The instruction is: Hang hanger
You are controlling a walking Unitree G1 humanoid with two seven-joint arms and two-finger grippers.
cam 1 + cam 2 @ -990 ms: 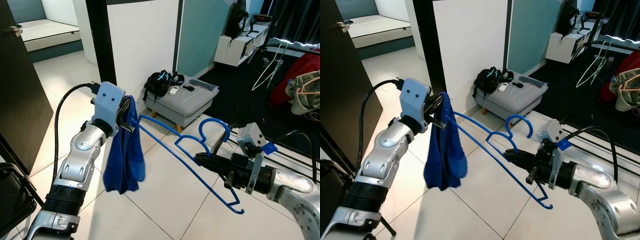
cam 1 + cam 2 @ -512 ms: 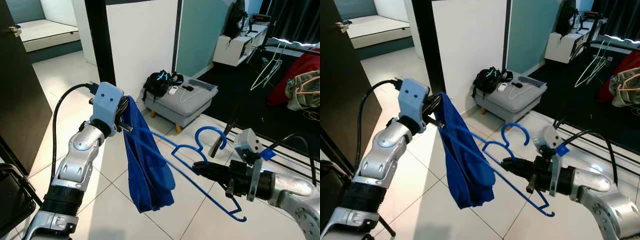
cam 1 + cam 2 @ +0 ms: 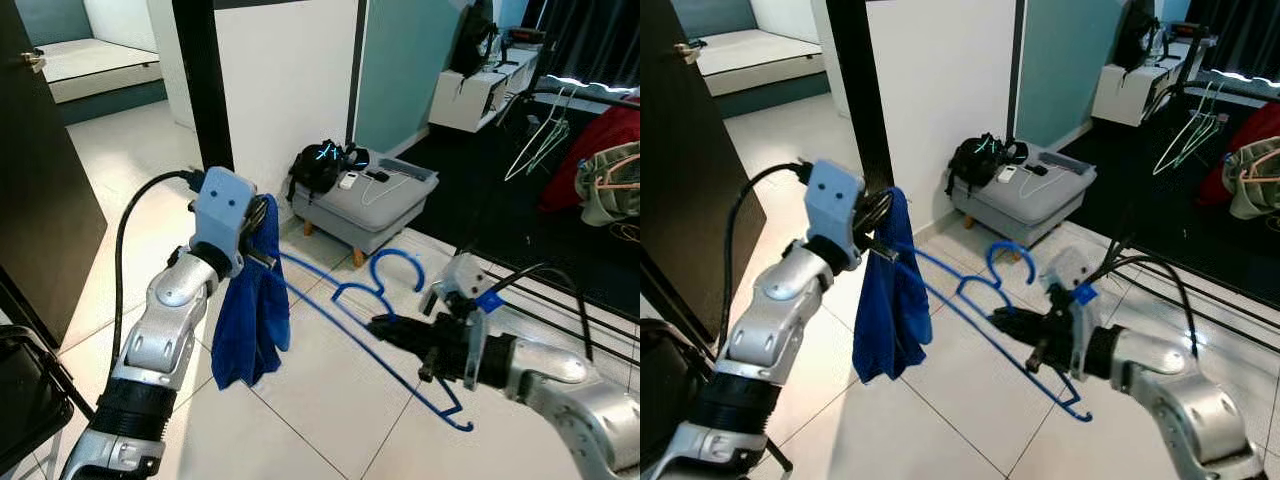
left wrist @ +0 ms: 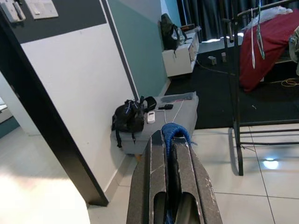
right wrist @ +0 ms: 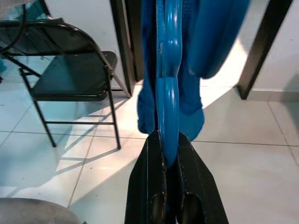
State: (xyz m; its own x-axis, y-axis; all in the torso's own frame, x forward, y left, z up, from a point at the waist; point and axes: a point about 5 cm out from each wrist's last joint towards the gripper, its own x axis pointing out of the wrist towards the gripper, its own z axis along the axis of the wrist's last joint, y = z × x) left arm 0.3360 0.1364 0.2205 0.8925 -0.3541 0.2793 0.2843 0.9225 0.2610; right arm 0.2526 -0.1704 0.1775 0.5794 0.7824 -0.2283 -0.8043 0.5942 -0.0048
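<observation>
A blue plastic hanger (image 3: 345, 322) stretches between my two grippers, its hook (image 3: 398, 268) pointing up. My right gripper (image 3: 384, 326) is shut on the hanger just below the hook; the right wrist view has the black fingers (image 5: 150, 154) clamped on the blue bar (image 5: 168, 107). At the hanger's far end my left gripper (image 3: 260, 226) is shut on a blue cloth (image 3: 251, 310), which hangs down in a bunch. The left wrist view has a blue fold (image 4: 174, 133) pinched between the fingers (image 4: 154, 158).
A grey ottoman (image 3: 385, 212) with a black bag (image 3: 322, 164) stands by the white wall ahead. To the right is a black clothes rack (image 3: 540, 100) with hangers and clothes. A dark door (image 3: 40, 190) is on the left, and a black folding chair (image 5: 70, 74) stands beside my left arm.
The cloth, swung out along the hanger half a second ago, has dropped back and hangs straight under the left gripper. The right gripper with the hanger has moved left, nearer the left arm.
</observation>
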